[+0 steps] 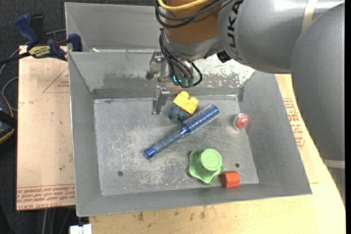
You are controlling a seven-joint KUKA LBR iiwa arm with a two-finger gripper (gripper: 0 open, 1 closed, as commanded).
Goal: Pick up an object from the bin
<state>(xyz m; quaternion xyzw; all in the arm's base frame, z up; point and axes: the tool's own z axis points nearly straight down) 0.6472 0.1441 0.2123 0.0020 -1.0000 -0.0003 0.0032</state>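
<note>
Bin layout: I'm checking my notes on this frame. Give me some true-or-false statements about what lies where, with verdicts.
1. The blue brush lies slantwise across the middle of the bin. True.
2. The orange-red cube sits on top of the green lid. False: it lies beside it, on the floor.
3. The yellow block lies close to the gripper. True.
4. The small red ball touches the brush. False: it lies apart from it.

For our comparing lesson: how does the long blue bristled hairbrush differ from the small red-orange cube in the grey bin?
The long blue bristled hairbrush is slender and rod-like; the small red-orange cube is blocky. The hairbrush is far longer than the cube. The hairbrush lies slantwise across the bin's middle; the cube sits near the front wall, beside a green scalloped lid. Both rest on the bin floor.
</note>
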